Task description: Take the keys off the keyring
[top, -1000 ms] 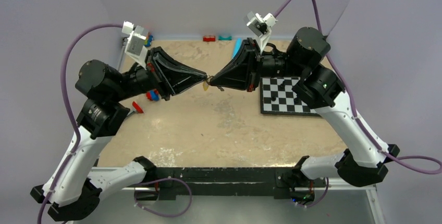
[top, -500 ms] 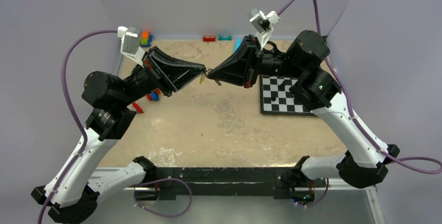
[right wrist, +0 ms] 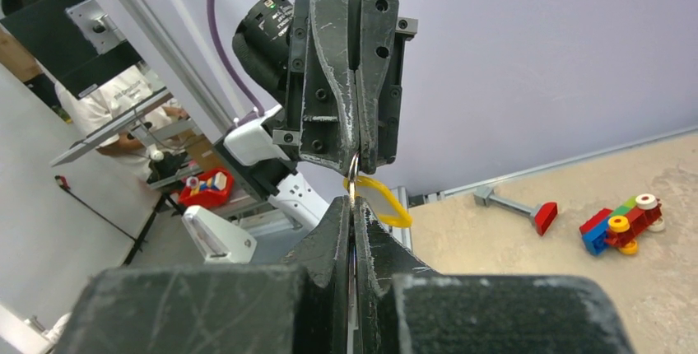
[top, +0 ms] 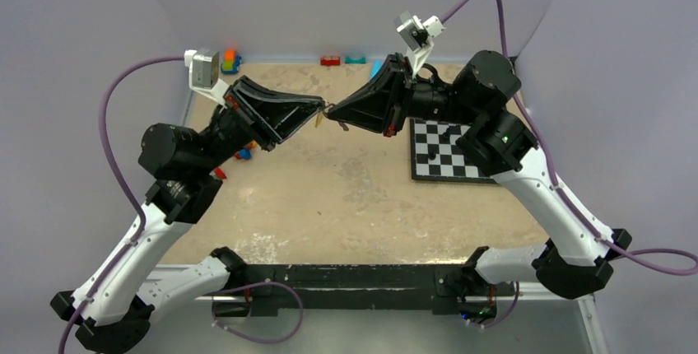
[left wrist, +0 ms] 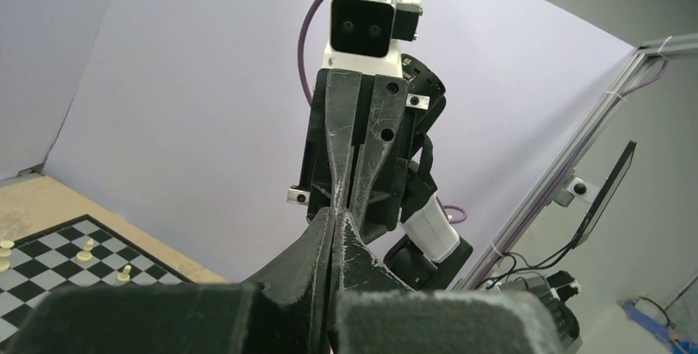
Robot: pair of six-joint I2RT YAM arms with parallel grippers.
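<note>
Raised over the table (top: 346, 197), the left claw (top: 319, 108) is pinched closed on the keyring (right wrist: 352, 177), and the yellow key (right wrist: 399, 211) dangles just beside its tips. Meeting it tip to tip, the right claw (top: 331, 115) is clamped tight on the same ring's opposite edge.

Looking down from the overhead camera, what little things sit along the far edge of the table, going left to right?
multicoloured toy blocks → red block → teal block → light-blue cylinder
</note>
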